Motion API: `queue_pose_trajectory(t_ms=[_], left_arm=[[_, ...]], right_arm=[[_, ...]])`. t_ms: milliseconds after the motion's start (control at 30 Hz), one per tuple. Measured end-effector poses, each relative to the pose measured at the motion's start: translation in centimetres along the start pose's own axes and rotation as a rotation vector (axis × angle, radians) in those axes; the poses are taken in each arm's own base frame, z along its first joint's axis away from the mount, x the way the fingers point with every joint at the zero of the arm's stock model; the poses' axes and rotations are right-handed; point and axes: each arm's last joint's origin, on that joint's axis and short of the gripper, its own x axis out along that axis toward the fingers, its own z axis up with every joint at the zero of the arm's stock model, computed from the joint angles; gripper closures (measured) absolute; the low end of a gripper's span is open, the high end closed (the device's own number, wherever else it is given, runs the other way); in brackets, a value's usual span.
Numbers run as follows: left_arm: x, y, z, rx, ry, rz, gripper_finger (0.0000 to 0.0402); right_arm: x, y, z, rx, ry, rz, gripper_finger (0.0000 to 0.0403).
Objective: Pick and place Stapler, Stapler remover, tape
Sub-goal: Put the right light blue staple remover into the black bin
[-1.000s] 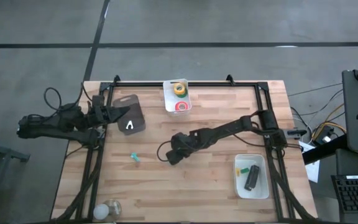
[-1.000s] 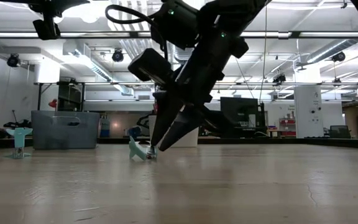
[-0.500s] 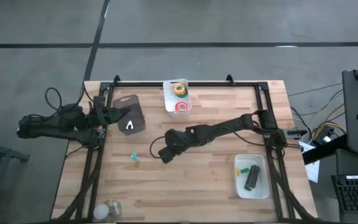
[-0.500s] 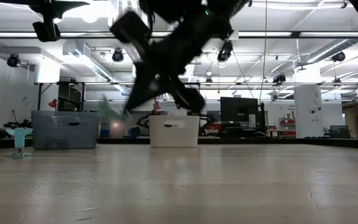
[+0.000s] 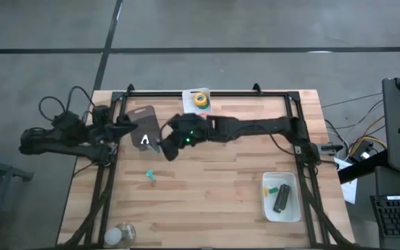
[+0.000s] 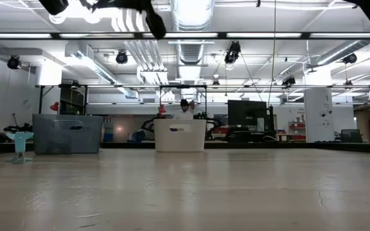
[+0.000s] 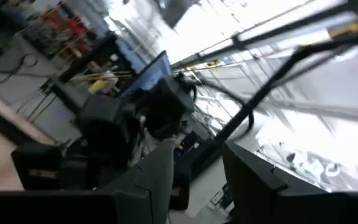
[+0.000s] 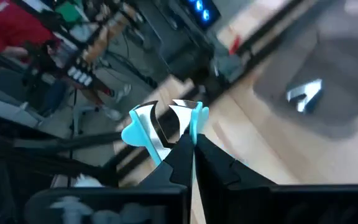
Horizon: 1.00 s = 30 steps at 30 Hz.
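Observation:
My right gripper [image 5: 164, 146] is raised at the grey tray's [image 5: 144, 125] near right corner, shut on a light-blue staple remover [image 8: 163, 127]. A silver staple remover [image 5: 144, 141] lies in that tray. The black stapler [image 5: 281, 199] lies in the white tray [image 5: 294, 208] at the table's right, beside a small green piece [image 5: 273, 189]. A yellow tape roll [image 5: 200, 99] shows in the white bin [image 5: 188, 97] at the far edge; the right arm hides the other rolls. My left gripper [image 5: 125, 128] is moving, open, at the grey tray's left side. My right gripper pinches the light-blue staple remover between its two fingertips [image 8: 180, 155], at the blue plastic body [image 8: 194, 127] below the silver claws. The claws [image 8: 151, 115] point away from the fingers. The remover is lifted clear of the table.
A small teal piece [image 5: 151, 176] lies on the bare wood near the table's middle left. A pale round object [image 5: 120, 234] sits at the near left corner. A black frame [image 5: 207, 92] runs around the table.
My right gripper has risen from the table's middle, carrying the blue staple remover, and has swung toward the far left to the grey tray. In the low view it has climbed almost out of the top of the picture. The teal piece on the table has stayed put.

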Motion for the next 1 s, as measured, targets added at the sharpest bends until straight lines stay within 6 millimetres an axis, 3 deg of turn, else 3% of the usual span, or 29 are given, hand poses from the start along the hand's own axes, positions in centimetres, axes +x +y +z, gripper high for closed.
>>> queue_pose_trajectory(t_ms=[267, 467, 1000], left_arm=[[-0.2, -0.6, 0.6, 0.136, -0.01, -0.028, 0.0259], [-0.1, -0.5, 0.4, 0.143, 0.004, -0.014, 0.0259], [1.7, 0.7, -0.6, 0.116, 0.05, 0.085, 0.0259]], right_arm=[[-2.6, 3.0, 3.2, -0.055, -0.108, 0.072, 0.0394], [-4.1, 4.4, 4.7, -0.09, -0.205, 0.079, 0.0394], [-4.3, 4.3, 5.1, -0.09, -0.229, 0.064, 0.0394]])
